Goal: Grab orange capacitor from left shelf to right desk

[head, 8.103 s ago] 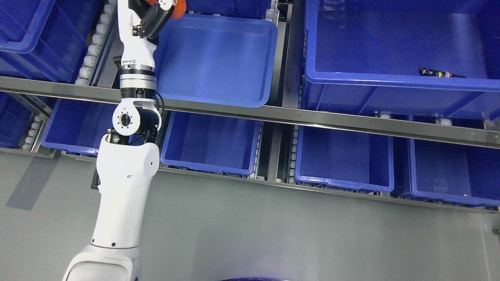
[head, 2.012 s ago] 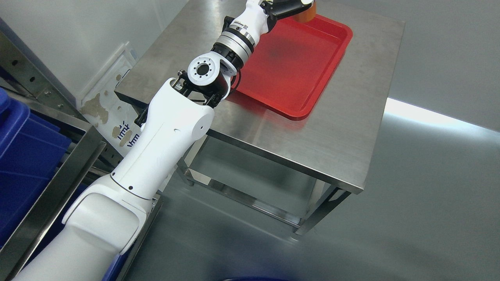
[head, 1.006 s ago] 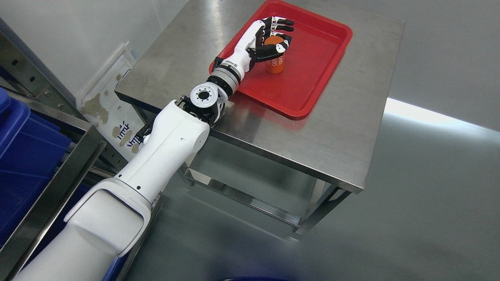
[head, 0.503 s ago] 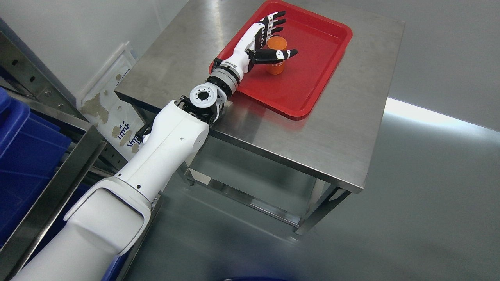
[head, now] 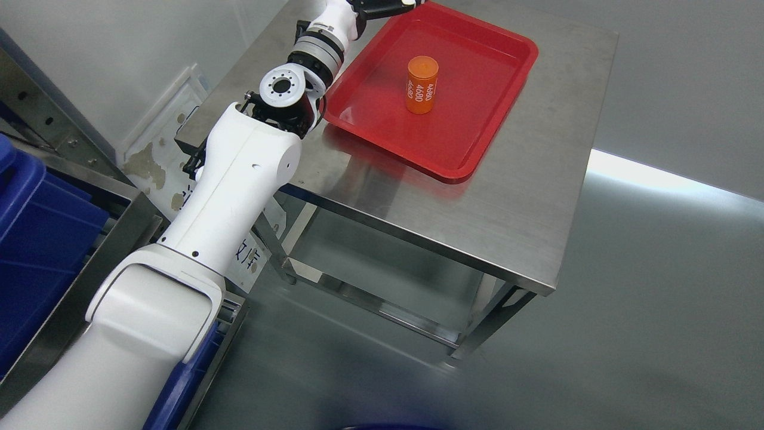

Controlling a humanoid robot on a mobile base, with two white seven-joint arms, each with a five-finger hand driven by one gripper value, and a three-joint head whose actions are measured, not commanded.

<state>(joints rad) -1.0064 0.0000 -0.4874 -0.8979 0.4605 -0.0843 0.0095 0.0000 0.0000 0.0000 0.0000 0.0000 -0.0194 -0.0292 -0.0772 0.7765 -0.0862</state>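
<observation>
Capacitor (head: 422, 84) is sitting upright in the tray (head: 477, 152).
I'm hovering the left hand (head: 382, 7) (fingers cropped, grip unknowable) nearby; delivery looks done.

Industrial storeroom / parts-handling lab: steel workbench (head: 507, 197) w/ red tray (head: 477, 137), metal rack (head: 77, 280) holding blue plastic bins (head: 36, 239), grey sealed floor (head: 627, 358), plain white wall (head: 119, 54).
</observation>
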